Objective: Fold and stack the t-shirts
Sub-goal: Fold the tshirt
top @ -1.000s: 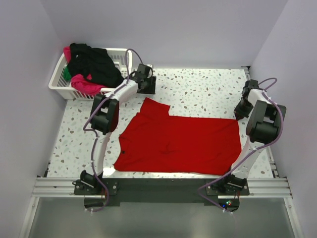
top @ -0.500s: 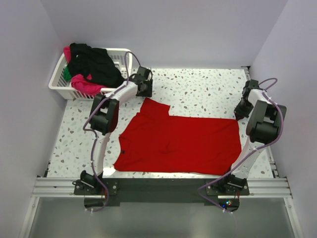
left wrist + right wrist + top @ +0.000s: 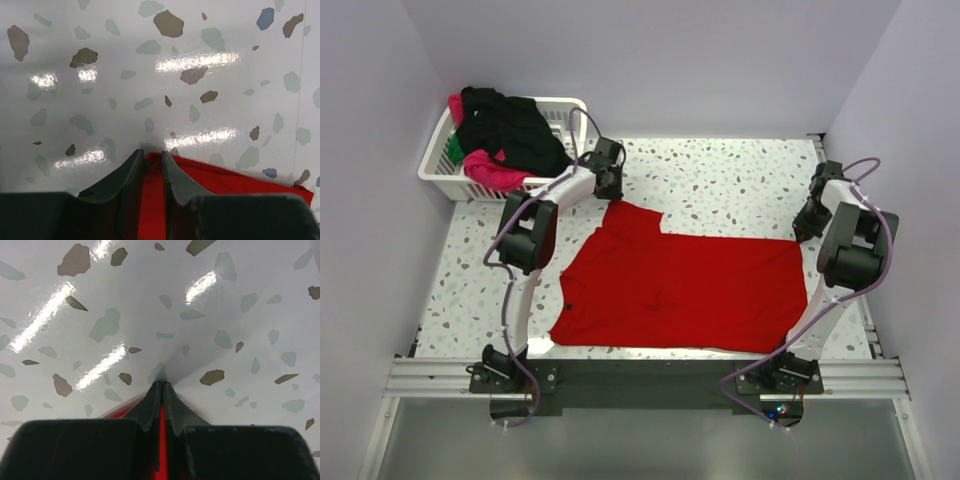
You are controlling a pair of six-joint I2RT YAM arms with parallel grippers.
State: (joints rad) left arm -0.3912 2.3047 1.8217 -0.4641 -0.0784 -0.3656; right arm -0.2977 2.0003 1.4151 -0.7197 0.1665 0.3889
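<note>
Clearly limp and light, the red t-shirt needs edge grips: left end effector pinches its 11 o'clock sleeve, right end effector clenches its 2 o'clock corner.

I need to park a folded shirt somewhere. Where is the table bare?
Bare: the far strip of table beyond the red t-shirt, between left gripper and right gripper; also the left strip between basket and near edge. Crowded: the middle, covered by the shirt.

The red t-shirt lies spread flat on the tabletop, far corners pinched in my left tool and right tool. The black t-shirt, pink t-shirt and green t-shirt sit crumpled in the basket.
</note>
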